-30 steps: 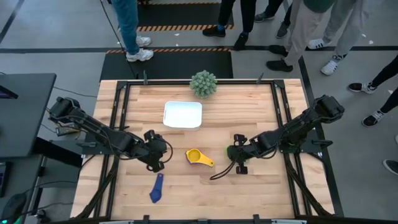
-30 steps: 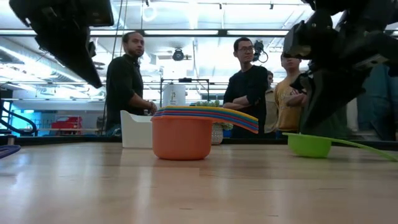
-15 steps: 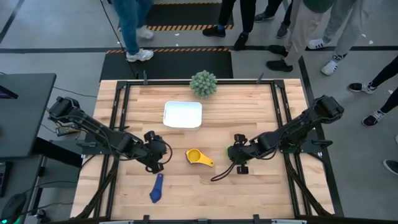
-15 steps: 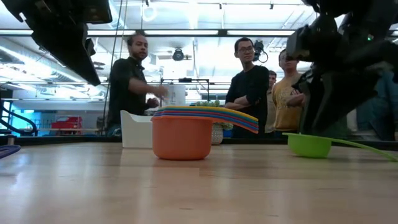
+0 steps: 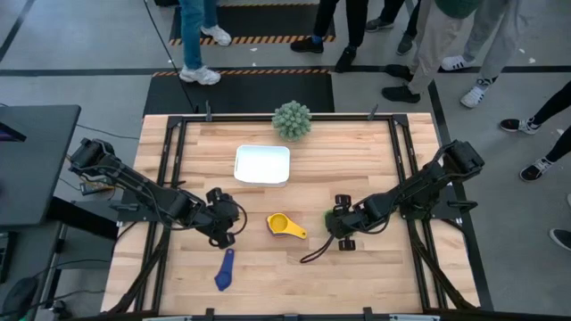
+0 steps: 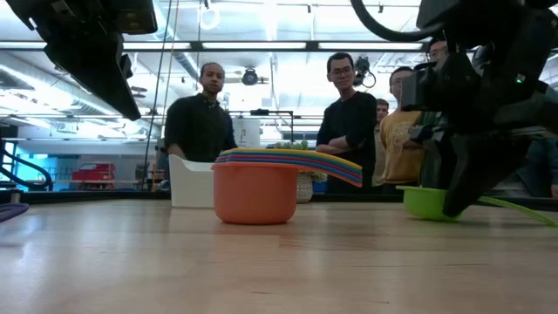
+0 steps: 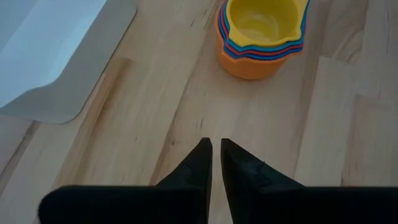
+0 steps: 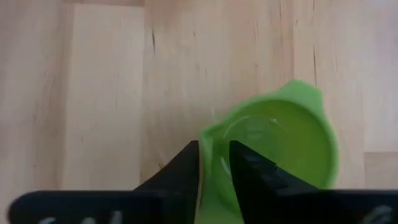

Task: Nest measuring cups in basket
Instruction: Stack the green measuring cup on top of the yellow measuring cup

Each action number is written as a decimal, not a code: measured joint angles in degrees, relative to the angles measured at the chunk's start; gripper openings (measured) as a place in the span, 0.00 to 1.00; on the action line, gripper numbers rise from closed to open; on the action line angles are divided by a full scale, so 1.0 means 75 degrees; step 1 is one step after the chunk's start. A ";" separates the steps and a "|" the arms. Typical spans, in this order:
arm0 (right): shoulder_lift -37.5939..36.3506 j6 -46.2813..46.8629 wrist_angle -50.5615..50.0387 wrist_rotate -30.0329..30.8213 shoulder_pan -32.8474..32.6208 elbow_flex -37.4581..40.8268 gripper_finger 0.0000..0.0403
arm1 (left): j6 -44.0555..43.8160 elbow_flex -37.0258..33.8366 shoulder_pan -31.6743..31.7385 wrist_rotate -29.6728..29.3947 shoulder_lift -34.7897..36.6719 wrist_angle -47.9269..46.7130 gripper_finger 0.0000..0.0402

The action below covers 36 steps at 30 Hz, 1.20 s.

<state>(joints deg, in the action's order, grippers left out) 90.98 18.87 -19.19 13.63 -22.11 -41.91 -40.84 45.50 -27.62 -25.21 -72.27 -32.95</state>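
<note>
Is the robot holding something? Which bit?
Not yet. The right gripper is closing around the green cup's rim wall. The left gripper holds nothing.

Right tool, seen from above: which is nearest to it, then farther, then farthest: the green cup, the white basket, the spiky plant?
From the right tool:
1. Green cup, between the fingers at its rim.
2. White basket, toward the table's far-left side.
3. Spiky plant, at the table's far edge.
</note>
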 joint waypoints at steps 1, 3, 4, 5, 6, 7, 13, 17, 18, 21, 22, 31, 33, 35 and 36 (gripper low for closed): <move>0.0000 0.0000 0.0024 0.0000 0.0000 0.0000 0.21 | -0.0073 0.0000 0.0000 0.0000 0.0000 0.0000 0.10; -0.0005 0.0003 0.0019 0.0000 0.0000 0.0000 0.15 | -0.0106 0.0000 0.0000 0.0004 0.0051 -0.0014 0.10; -0.0016 0.0002 0.0022 -0.0002 -0.0003 0.0000 0.12 | -0.0097 0.0000 0.0000 -0.0001 0.0101 -0.0015 0.10; -0.0031 0.0000 0.0047 -0.0001 -0.0003 0.0000 0.09 | -0.0074 0.0003 0.0000 -0.0003 0.0148 -0.0006 0.10; -0.0047 -0.0003 0.0068 0.0001 -0.0003 -0.0005 0.06 | -0.0070 0.0003 0.0000 0.0000 0.0192 -0.0048 0.10; -0.0081 -0.0021 0.0062 -0.0001 -0.0006 -0.0006 0.04 | -0.0070 0.0003 0.0000 0.0000 0.0240 -0.0148 0.10; -0.0079 -0.0269 -0.0235 0.0010 -0.0009 -0.0508 0.05 | -0.0067 0.0003 -0.0032 0.0003 0.0354 -0.0483 0.10; -0.0079 -0.0795 -0.0426 0.0038 -0.0005 -0.1227 0.04 | -0.0064 0.0003 -0.0017 0.0214 0.0353 -0.0550 0.10; -0.0079 -0.0926 -0.0400 0.0041 0.0015 -0.1387 0.04 | -0.0059 0.0003 0.0000 0.0262 0.0354 -0.0548 0.10; -0.0079 -0.1283 -0.0487 0.0122 0.0098 -0.1785 0.04 | -0.0060 0.0003 0.0017 0.0318 0.0406 -0.0555 0.09; -0.0079 -0.1368 -0.0480 0.0178 0.0128 -0.1909 0.04 | -0.0058 0.0003 0.0017 0.0315 0.0452 -0.0545 0.09; 0.0185 -0.1871 -0.0354 0.0008 0.0493 -0.2718 0.04 | -0.0672 -0.0879 0.0009 0.0300 0.1217 0.0436 0.09; 0.0328 -0.1964 -0.0329 -0.0011 0.0541 -0.2941 0.04 | -0.0898 -0.1083 0.0000 0.0342 0.1411 0.0593 0.09; 0.0474 -0.2092 -0.0314 -0.0038 0.0545 -0.3151 0.04 | -0.1070 -0.1228 -0.0026 0.0328 0.1626 0.0591 0.09; 0.0579 -0.2168 -0.0350 -0.0080 0.0546 -0.3287 0.04 | -0.1121 -0.1288 -0.0026 0.0305 0.1724 0.0728 0.09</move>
<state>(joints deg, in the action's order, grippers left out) 95.32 2.61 -21.82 13.03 -18.02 -66.56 -49.24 35.83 -27.81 -22.93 -59.34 -27.49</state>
